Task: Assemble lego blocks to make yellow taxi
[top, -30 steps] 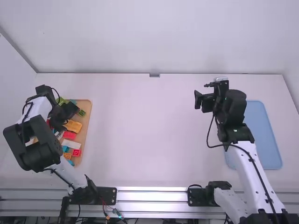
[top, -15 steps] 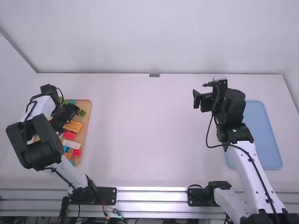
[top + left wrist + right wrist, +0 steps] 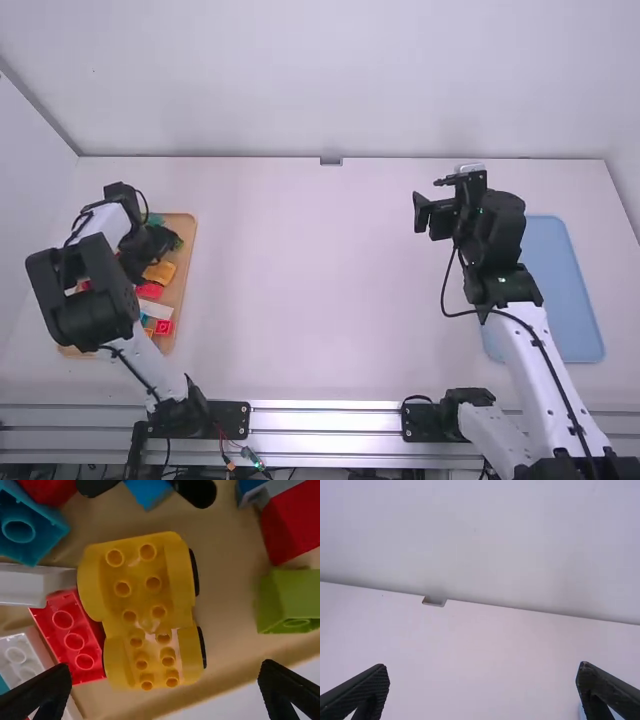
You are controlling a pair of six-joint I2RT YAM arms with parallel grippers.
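One yellow car (image 3: 142,595) lies in the tan tray (image 3: 188,240), its open studs facing the left wrist camera and black wheels (image 3: 194,572) showing along one side. The left gripper (image 3: 148,248) is over that tray, fingers spread wide and apart from the car, which shows in the view between and beyond their tips. Against the car's other side is a red block (image 3: 72,635), with a grey block (image 3: 37,586) and a white block (image 3: 22,652) next to it. A teal block (image 3: 22,527) lies near the grey one, and a blue block (image 3: 147,492) lies off one end of the car. Across a gap from the wheels are a green block (image 3: 290,600) and, near it, a larger red piece (image 3: 295,520).

At the other side of the white table (image 3: 300,280), the right gripper (image 3: 430,212) is up in front of its arm, fingers wide apart. Its wrist view looks over the table to the pale wall (image 3: 485,535) and a small metal clip (image 3: 434,601) at the table's far edge. The blue tray (image 3: 575,300) lies beside the right arm, well apart from the tan one
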